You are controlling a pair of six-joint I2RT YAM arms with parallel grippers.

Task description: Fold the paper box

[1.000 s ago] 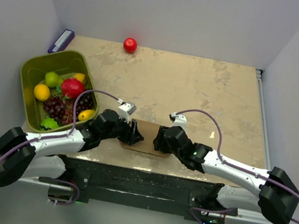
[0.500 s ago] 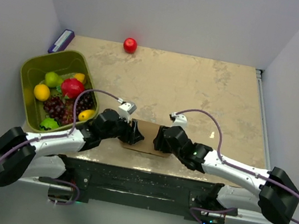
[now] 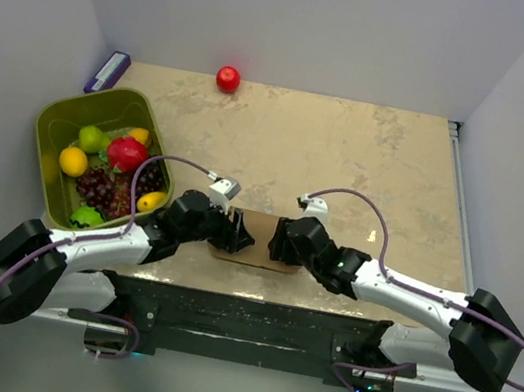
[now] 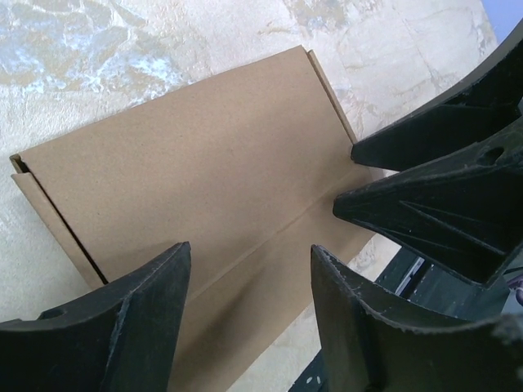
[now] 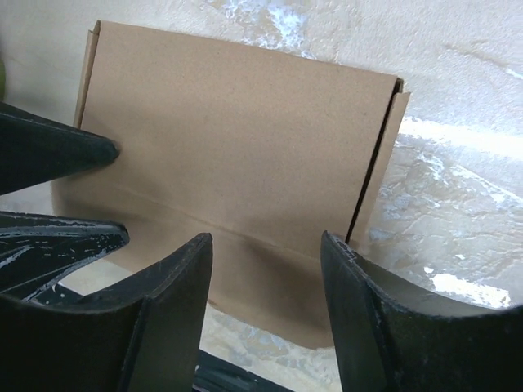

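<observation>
The paper box (image 3: pixel 258 228) is a flat brown carton lying at the table's near edge, between my two grippers. In the left wrist view the box (image 4: pixel 188 180) has a crease running across it and a flap lying toward the near edge. My left gripper (image 4: pixel 249 249) hangs open over that flap, with nothing between its fingers. My right gripper (image 5: pixel 266 237) is open too, over the same flap of the box (image 5: pixel 237 139) from the other side. Each wrist view shows the other gripper's black fingers (image 4: pixel 425 188) (image 5: pixel 57 151). From above, the left gripper (image 3: pixel 235 235) and right gripper (image 3: pixel 279 243) face each other.
An olive-green bin (image 3: pixel 57 119) with several fruits stands at the left. A red apple (image 3: pixel 228 79) lies at the back edge, and a purple and white object (image 3: pixel 108 71) in the back left corner. The dark base frame (image 3: pixel 241 314) runs just below the box.
Both grippers have opened a little wider. The arms and the box have hardly moved.
</observation>
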